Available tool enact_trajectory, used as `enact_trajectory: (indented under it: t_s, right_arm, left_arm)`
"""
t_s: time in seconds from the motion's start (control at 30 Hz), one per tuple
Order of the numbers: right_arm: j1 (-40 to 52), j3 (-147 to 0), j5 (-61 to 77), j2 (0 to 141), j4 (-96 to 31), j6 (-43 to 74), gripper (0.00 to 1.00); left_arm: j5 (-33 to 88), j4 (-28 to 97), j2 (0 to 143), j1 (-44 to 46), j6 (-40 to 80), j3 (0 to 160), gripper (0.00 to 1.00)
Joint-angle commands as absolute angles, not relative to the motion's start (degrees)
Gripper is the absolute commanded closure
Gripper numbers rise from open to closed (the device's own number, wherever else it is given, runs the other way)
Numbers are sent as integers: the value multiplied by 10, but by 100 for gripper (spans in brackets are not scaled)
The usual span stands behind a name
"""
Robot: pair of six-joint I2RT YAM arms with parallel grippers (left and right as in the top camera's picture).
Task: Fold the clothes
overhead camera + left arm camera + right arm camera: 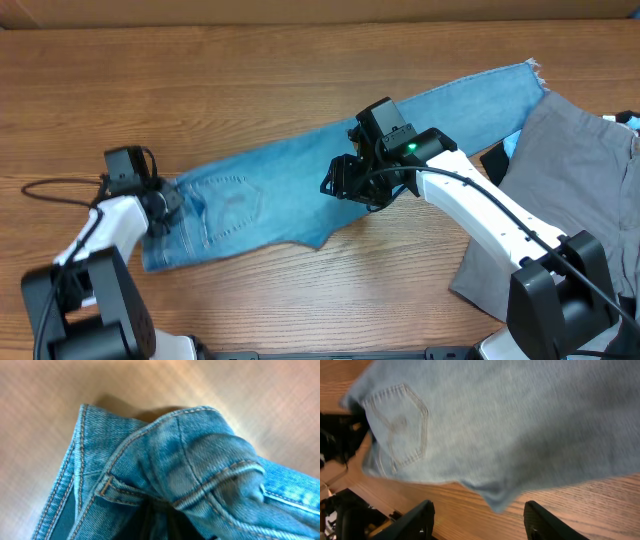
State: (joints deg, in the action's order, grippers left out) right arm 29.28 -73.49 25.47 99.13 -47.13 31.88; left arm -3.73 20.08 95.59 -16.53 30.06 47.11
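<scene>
**Fold the clothes: jeans laid out lengthwise, cross fold not yet made**

Light-blue denim jeans spread on the wooden surface, running from the waistband at lower left of the overhead view to the frayed hem at upper right. Apparently halved lengthwise, one leg over the other, with a stitched back pocket facing up.

Left gripper at the waistband end, touching the denim. Seen from the left wrist, only bunched, raised waistband close to the lens. Clenched on the cloth.

Right gripper hovering over the middle of the jeans near the crotch point. Released and empty, with bare wood showing between the spread fingers.

Grey trousers lying at the right edge of the overhead view, beside the hem end. Black and pale-blue pieces tucked at their upper left.

Step in hand, as judged: securing the jeans ahead of the crosswise fold.

Called for next: a firm pinch through both layers at one end, a lift clear of the cloth, and a carry along the length toward the other end, with edges kept aligned.

Risks: catching only the top layer, or dragging the hem onto the grey trousers.
</scene>
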Motion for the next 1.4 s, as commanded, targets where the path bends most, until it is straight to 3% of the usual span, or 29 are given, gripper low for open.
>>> enact_trajectory:
  t_s: [0.0, 0.03, 0.17, 0.2, 0.27, 0.37, 0.73, 0.77, 0.83, 0.9, 1.13, 1.37]
  right_arm:
    - [292, -743, 253, 984, -458, 317, 39]
    - [292, -743, 253, 984, -450, 317, 39]
    - [292, -743, 253, 984, -434, 314, 36]
    - [292, -743, 253, 984, -428, 314, 35]
    - [292, -743, 253, 984, -416, 314, 34]
    - [292, -743, 253, 984, -406, 314, 33]
    - [292, -743, 253, 984, -410, 314, 32]
    - [292, -743, 253, 984, -410, 314, 32]
    - [292, -743, 253, 984, -412, 314, 32]
    - [292, -743, 252, 984, -412, 300, 32]
    - [291, -743, 229, 984, -412, 297, 32]
    - [256, -743, 230, 984, -411, 286, 32]
  left_arm:
    - [30, 206, 1013, -170, 201, 574, 75]
    - [56, 265, 1015, -171, 165, 647, 63]
    - [43, 434, 1014, -173, 114, 818, 50]
    - [31, 461, 1014, -175, 112, 849, 43]
    - [15, 494, 1015, -180, 104, 897, 32]
    - [15, 489, 1016, -194, 87, 909, 25]
    - [207, 542, 1155, -235, -67, 908, 21]
    - [207, 549, 1164, -235, -67, 908, 23]
    - [209, 571, 1179, -235, -67, 908, 36]
    - [217, 588, 1181, -235, -67, 908, 40]
    - [213, 626, 1153, -248, -46, 908, 43]
    - [151, 664, 1074, -282, 25, 908, 40]
